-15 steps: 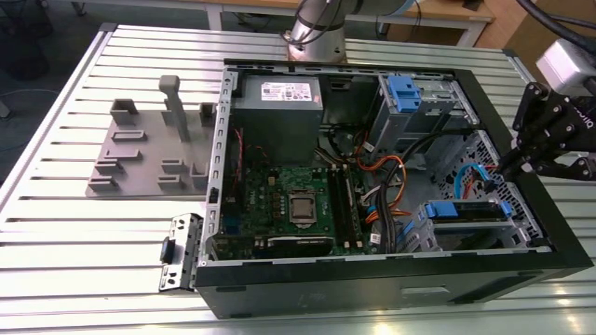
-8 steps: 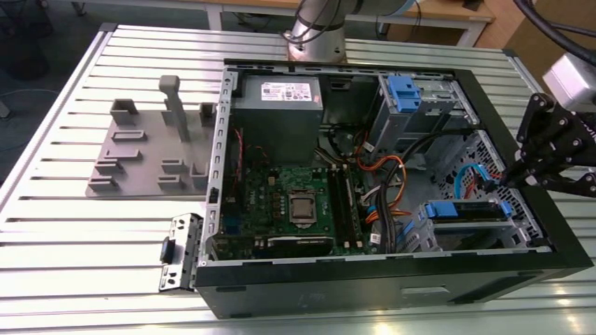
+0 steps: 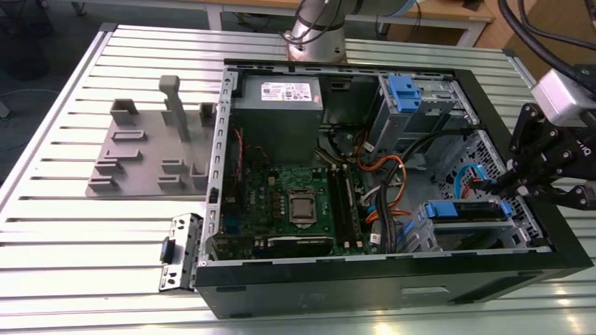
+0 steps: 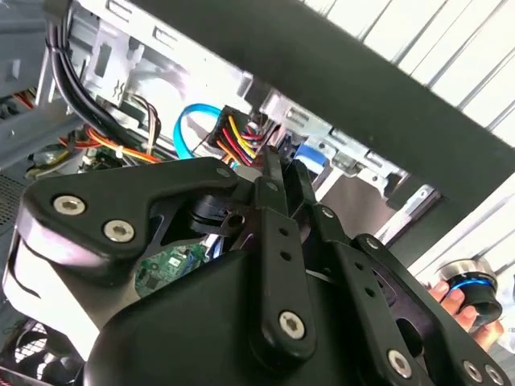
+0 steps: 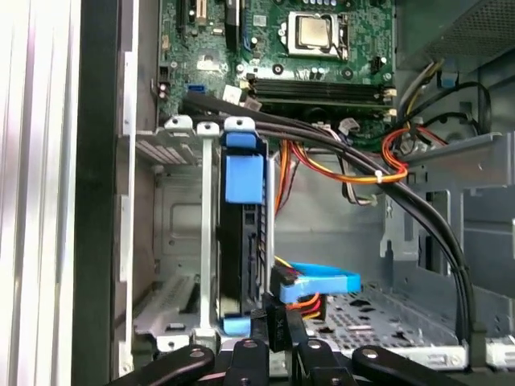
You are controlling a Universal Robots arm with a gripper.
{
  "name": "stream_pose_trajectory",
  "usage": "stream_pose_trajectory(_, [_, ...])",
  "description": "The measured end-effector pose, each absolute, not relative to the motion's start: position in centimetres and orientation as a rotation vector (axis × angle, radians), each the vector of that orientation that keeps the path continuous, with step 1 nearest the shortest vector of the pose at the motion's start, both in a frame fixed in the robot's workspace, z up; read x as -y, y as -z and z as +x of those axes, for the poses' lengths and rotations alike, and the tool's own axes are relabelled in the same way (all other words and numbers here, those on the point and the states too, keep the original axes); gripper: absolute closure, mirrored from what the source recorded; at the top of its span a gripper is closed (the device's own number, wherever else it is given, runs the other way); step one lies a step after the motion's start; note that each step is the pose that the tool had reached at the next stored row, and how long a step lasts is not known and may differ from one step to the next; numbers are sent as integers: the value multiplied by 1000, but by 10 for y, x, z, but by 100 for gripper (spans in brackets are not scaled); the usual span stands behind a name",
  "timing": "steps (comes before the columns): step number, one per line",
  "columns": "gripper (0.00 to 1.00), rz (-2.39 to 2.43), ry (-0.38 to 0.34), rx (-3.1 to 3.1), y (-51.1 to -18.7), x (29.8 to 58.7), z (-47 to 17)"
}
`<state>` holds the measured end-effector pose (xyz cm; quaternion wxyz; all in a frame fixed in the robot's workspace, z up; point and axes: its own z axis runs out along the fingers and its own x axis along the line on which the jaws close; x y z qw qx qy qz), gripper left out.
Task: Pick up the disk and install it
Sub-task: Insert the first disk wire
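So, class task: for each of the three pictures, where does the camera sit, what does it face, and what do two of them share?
Exterior view: high off the arm, looking down into the open computer case; arm base and end effector show.
First wrist view: on the arm, facing the disk standing in its bay; end effector shows.
Second wrist view: on the arm, behind the end effector's black linkage.
Shared: exterior and first wrist views both show the motherboard.

This looks like a robotics lab or test workshop. A slotted aluminium surface (image 3: 56,209) carries an opened desktop computer case (image 3: 373,279) with its motherboard (image 3: 289,202) bare, and beside it a grey fixture plate (image 3: 139,160) with upright holders. The robot arm's base (image 3: 317,31) is bolted at the far edge, with wooden workbenches (image 3: 373,17) behind it.
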<state>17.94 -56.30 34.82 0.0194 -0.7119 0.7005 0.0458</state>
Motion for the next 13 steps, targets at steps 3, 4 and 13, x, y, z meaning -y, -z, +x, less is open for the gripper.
stream_pose_trajectory(3, [80,-2209,-142,-2174,-346,564,175])
stream_pose_trajectory(4, [80,-2209,-142,-2174,-346,565,174])
stream_pose_trajectory(13, [84,-2208,-145,-2172,-346,565,174])
